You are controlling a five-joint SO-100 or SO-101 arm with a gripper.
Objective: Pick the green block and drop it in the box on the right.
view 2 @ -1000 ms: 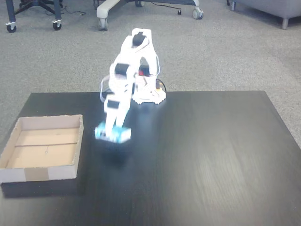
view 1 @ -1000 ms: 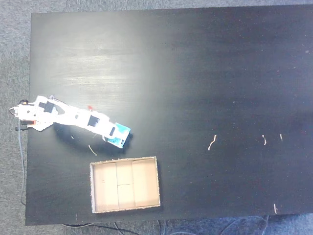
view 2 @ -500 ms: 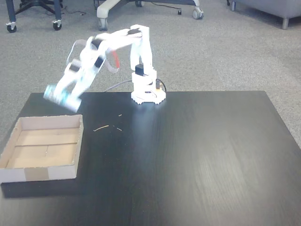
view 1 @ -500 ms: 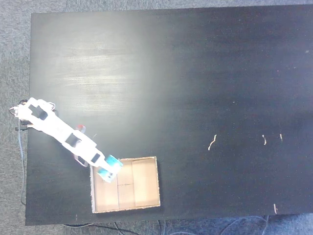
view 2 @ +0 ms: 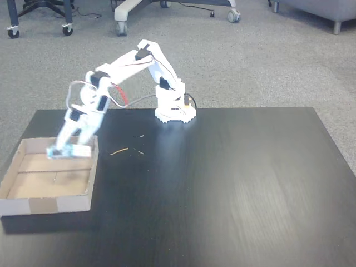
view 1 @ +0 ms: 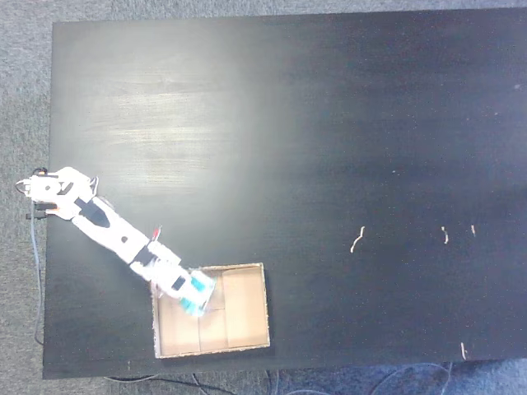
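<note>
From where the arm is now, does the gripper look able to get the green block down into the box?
Probably yes. The gripper already hangs over the box near its arm-side end, with the green block at its fingers, and nothing lies on the floor beneath it. Motion blur hides the exact height.

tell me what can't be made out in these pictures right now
- Gripper in a fixed view: motion blur smears the fingers, so open or shut is unclear.
- Green block in a fixed view: too small and blurred to separate from the gripper; whether it is gripped or released is unclear.
- Box floor under the arm: covered by the arm in that view.
</note>
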